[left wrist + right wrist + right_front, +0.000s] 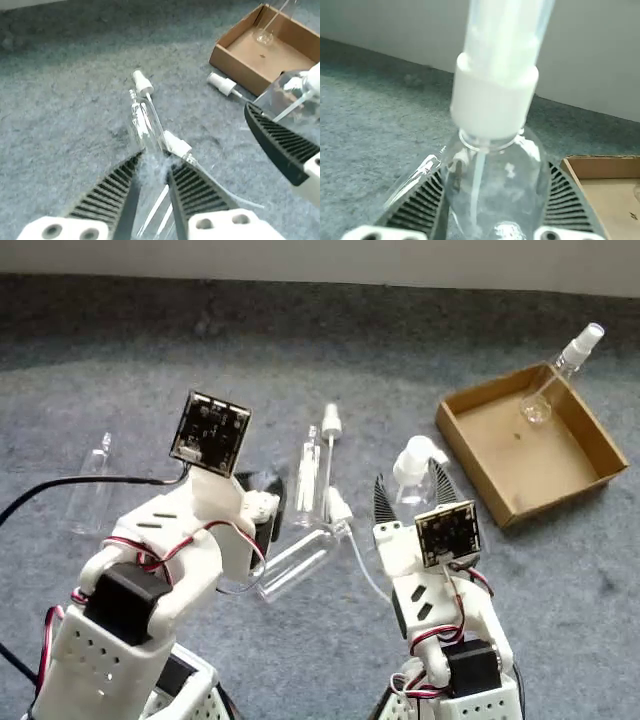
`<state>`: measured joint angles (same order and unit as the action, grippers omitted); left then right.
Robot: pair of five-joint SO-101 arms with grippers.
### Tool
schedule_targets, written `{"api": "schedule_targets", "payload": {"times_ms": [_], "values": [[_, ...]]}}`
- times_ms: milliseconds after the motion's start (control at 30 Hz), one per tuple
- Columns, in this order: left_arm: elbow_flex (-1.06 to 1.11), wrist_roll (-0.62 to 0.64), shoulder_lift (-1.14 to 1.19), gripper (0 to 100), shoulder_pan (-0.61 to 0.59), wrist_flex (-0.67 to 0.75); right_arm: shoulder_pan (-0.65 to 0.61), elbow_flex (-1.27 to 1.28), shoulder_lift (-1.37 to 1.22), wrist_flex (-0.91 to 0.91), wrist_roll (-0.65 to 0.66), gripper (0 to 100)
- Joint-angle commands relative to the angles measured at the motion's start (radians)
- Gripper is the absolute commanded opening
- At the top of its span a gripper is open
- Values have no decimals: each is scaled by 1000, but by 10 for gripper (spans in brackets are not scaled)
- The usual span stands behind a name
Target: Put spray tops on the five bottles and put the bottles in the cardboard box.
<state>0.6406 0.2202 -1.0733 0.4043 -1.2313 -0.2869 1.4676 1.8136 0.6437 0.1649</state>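
Room, high view: cardboard box (pixel 530 445) near table (pixel 120 360) right edge, well apart from right gripper (pixel 410 485); both arms crouched low, wrists tipped forward | left wrist view: left gripper (pixel 155 161) fingers shut above lying bottle (pixel 156 205) | right wrist view: fingers clamp upright capped bottle (pixel 492 185)

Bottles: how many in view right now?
5 bottles: one leaning in the cardboard box, one in the right gripper, two lying between the arms, one far left. None looks hidden.
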Motion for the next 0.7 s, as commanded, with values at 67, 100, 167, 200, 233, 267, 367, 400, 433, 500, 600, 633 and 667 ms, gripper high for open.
{"api": "schedule_targets", "payload": {"times_ms": [67, 100, 167, 200, 233, 267, 367, 400, 433, 500, 600, 633, 667], "values": [[272, -17, -252, 7, -12, 46, 30, -154, -97, 2, 12, 177], [329, -17, -298, 7, -12, 74, 44, -179, -134, 2, 8, 177], [441, -15, -397, 7, -12, 126, 74, -234, -211, 2, 6, 177], [498, -15, -450, 7, -12, 149, 91, -263, -251, 2, 6, 177], [553, -14, -504, 7, -10, 164, 107, -294, -286, -1, 5, 177], [608, -14, -559, 7, -10, 178, 122, -318, -321, -2, 5, 179], [739, -14, -727, 7, -12, 189, 162, -377, -407, -4, 5, 180], [760, -14, -766, 7, -10, 187, 171, -390, -433, -15, 5, 180], [771, -14, -782, 7, -10, 184, 183, -398, -455, -45, 5, 180], [768, -14, -751, 7, -16, 184, 216, -400, -501, -117, 5, 180], [773, -14, -714, 7, -10, 184, 252, -406, -572, -183, 9, 181], [774, -14, -714, 7, -10, 184, 265, -407, -595, -196, 9, 181], [776, -14, -714, 7, -12, 186, 280, -407, -621, -209, 8, 181]]}}
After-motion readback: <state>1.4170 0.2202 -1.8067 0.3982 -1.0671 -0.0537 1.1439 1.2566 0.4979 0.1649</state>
